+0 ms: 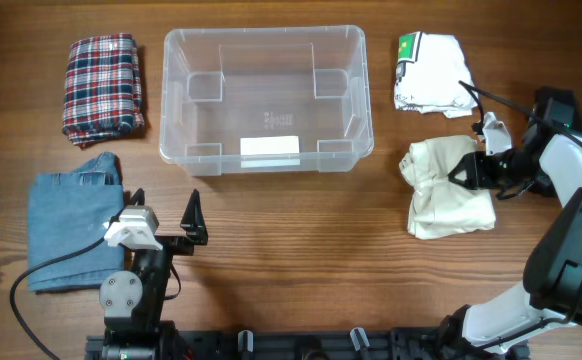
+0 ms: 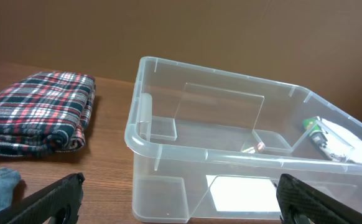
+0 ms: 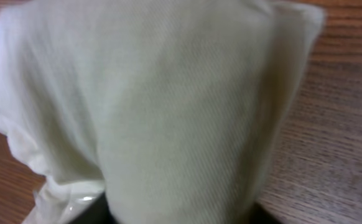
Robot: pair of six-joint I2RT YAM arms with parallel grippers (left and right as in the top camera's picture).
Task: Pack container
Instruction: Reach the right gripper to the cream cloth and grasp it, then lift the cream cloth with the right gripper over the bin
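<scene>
The clear container (image 1: 267,152), with a white label on its front wall, stands empty at the table's back middle. It also shows in the left wrist view (image 2: 145,146). My left gripper (image 1: 167,208) is open and empty in front of the container, apart from it; its open jaws (image 2: 181,186) frame the container's near wall. My right gripper (image 1: 468,168) is at the top right of a cream folded garment (image 1: 447,190). In the right wrist view the cream cloth (image 3: 168,106) fills the frame, bunched between the fingers and hiding their tips.
A plaid folded garment (image 1: 102,86) lies left of the container and also shows in the left wrist view (image 2: 38,112). A blue denim garment (image 1: 71,228) lies at front left beside the left arm. A white garment with a green tag (image 1: 429,74) lies right of the container.
</scene>
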